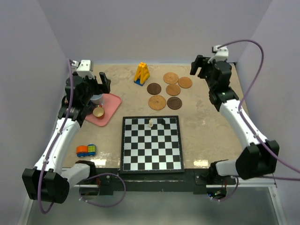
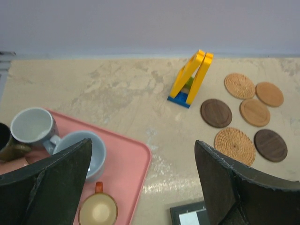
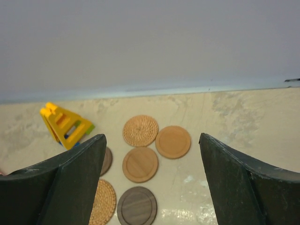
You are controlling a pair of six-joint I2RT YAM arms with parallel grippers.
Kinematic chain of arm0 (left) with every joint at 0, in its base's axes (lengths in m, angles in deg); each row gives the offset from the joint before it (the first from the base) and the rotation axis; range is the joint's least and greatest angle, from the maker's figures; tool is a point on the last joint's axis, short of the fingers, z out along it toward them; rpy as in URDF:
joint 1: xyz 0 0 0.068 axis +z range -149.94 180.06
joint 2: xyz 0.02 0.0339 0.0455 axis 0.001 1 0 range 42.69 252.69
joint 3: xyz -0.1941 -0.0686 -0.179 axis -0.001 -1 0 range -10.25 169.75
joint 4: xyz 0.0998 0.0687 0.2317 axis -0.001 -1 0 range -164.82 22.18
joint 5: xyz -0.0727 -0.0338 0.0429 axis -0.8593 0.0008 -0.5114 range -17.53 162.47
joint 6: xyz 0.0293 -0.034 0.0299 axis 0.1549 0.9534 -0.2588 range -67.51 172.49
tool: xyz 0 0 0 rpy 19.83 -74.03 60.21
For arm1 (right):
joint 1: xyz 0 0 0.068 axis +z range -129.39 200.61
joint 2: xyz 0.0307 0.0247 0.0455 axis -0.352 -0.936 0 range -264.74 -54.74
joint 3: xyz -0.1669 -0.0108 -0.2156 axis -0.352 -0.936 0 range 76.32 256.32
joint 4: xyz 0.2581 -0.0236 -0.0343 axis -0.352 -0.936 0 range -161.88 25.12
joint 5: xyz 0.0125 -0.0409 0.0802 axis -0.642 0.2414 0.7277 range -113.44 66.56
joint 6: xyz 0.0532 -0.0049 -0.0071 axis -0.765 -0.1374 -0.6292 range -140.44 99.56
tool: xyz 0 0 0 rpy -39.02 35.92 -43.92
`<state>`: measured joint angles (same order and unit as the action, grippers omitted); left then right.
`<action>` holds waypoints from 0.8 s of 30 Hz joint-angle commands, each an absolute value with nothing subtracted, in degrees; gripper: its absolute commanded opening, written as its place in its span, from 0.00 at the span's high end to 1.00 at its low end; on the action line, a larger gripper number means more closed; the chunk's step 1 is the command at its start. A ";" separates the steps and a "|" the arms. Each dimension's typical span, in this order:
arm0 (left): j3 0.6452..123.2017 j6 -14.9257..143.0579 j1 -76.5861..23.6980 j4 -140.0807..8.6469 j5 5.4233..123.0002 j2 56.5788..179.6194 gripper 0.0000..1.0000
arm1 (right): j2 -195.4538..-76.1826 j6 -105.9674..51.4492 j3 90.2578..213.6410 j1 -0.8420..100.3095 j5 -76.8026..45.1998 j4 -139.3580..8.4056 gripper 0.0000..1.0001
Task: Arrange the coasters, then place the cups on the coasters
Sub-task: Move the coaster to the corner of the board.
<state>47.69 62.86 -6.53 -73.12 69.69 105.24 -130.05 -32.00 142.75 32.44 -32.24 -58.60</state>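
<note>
Looking down on a sandy table (image 1: 201,140) with two robot arms reaching in from its near edge. Spreading the left gripper (image 2: 143,145) wide and gripping nothing, hovering above one corner of a pink tray (image 2: 129,161). Showing four cups (image 1: 98,112) on that tray, low and to the left of this gripper: a pale cup (image 2: 32,125) standing upright beyond the left finger, a blue-grey cup (image 2: 93,150) just beside it and partly hiding behind that finger, an orange-handled cup (image 2: 98,211) sitting between the fingers, and a dark cup (image 2: 4,140) slipping off the picture's left edge. Placing the six coasters (image 2: 254,112) ahead and to the right of this gripper, well apart from the tray, lying flat in a tight cluster of woven, tan and dark brown discs. Standing a yellow toy block (image 2: 190,77) ahead, between tray and coasters. Spreading the right gripper (image 3: 152,138) wide as well, likewise gripping nothing. Framing the coasters between its fingers, straight ahead and below, with one dark disc partly hiding behind the left finger. Leaving a chessboard (image 1: 151,144) behind both grippers, nearer the arm bases.
</note>
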 commanded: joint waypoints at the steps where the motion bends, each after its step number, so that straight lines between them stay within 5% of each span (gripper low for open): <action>1: 43.46 60.93 -7.76 -70.55 69.57 103.16 0.05 | -137.95 -28.53 148.64 34.75 -27.30 -71.30 0.15; 12: 43.28 60.31 -8.47 -70.55 68.87 103.87 0.01 | -164.32 -27.21 164.19 39.42 -32.59 -77.71 0.15; 24: 43.19 60.57 -10.14 -70.46 67.29 105.18 0.01 | -179.09 -17.02 179.39 39.42 -25.82 -76.56 0.10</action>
<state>42.97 61.24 -9.24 -73.03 68.88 104.80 -176.93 -23.06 172.06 39.46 -29.07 -76.63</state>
